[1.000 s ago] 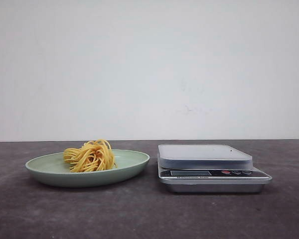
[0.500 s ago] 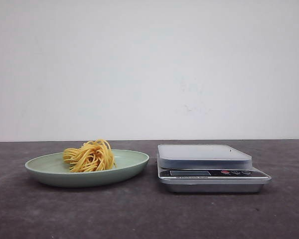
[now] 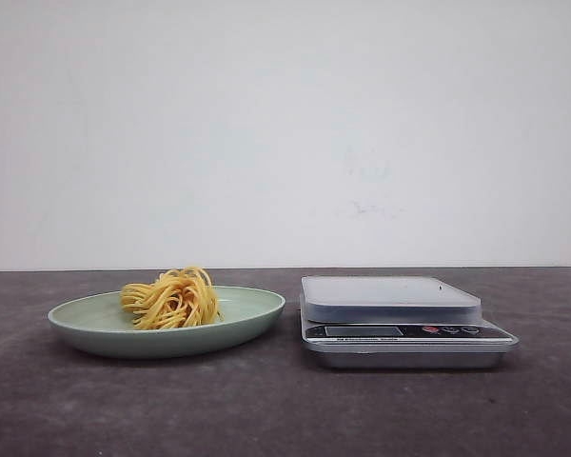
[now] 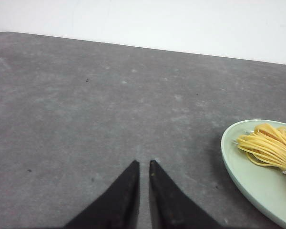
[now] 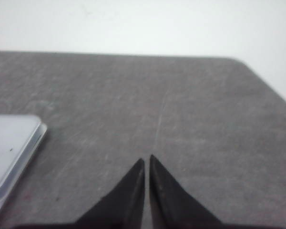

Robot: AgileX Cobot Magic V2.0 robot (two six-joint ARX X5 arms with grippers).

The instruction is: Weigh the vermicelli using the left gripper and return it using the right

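Observation:
A bundle of yellow vermicelli [image 3: 171, 298] lies in a pale green plate [image 3: 95, 328] on the left of the grey table. A silver kitchen scale [image 3: 390, 300] stands to its right with nothing on its platform. Neither gripper shows in the front view. In the left wrist view my left gripper [image 4: 144, 163] is shut and empty above bare table, with the plate [image 4: 238, 169] and vermicelli [image 4: 269, 145] off to one side. In the right wrist view my right gripper [image 5: 147, 159] is shut and empty above bare table, apart from the scale's corner [image 5: 12, 143].
A plain white wall stands behind the table. The table's rounded back corner [image 5: 240, 62] shows in the right wrist view. The scale's display and buttons [image 3: 404, 331] face the front.

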